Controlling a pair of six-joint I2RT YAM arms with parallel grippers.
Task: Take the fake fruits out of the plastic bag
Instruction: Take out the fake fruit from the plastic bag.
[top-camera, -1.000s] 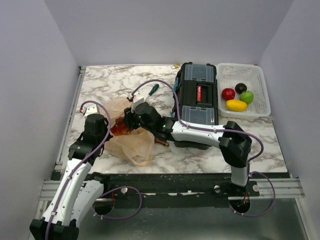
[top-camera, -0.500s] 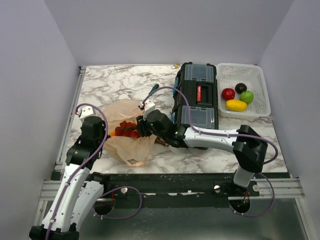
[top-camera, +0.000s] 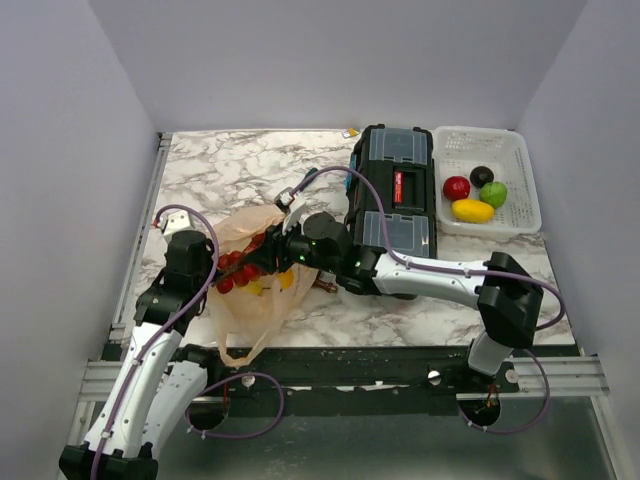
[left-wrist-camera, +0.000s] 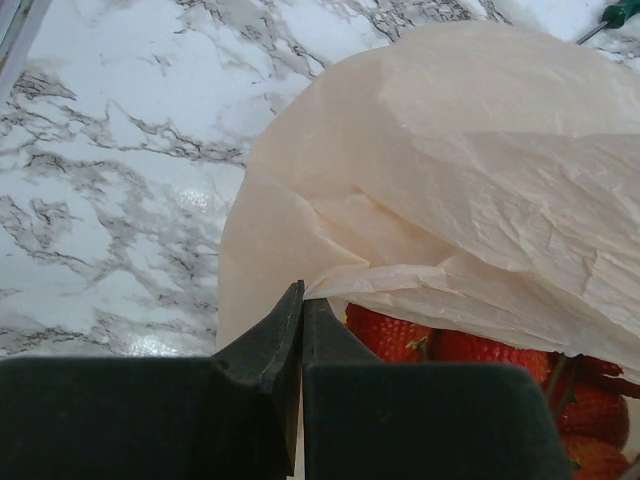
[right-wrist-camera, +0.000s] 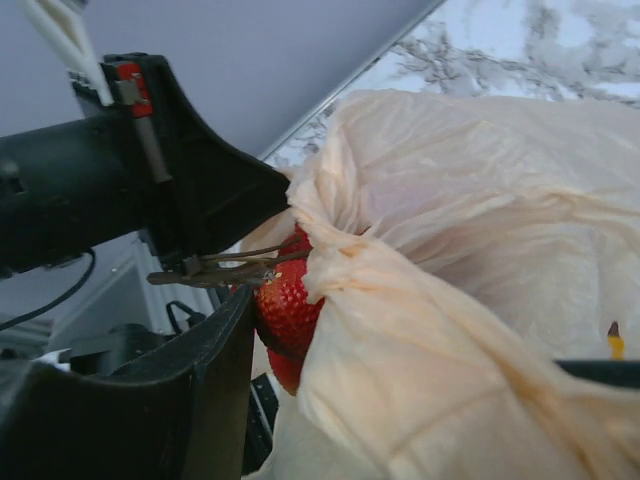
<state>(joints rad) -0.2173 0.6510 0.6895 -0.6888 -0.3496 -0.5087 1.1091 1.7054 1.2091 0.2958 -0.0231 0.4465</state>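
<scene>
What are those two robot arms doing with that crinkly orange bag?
They're emptying fake fruit out of it. The left gripper pinches the edge of the plastic bag while the right gripper clutches a bunch of red strawberries that peek out of the opening. Four fruits sit in the white basket.

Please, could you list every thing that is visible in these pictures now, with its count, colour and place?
table: one, white marble, under everything.
plastic bag: one, peach, front left.
strawberries: several, red, partly under the bag.
toolbox: one, black, back, right of centre.
basket: one, white, right of the toolbox.
red ball, dark ball, green ball, yellow oval: one each, in the basket.
screwdriver: one, green handle, behind the bag.
left gripper: shut on the bag's edge.
right gripper: closed on the bunch of strawberries.
</scene>
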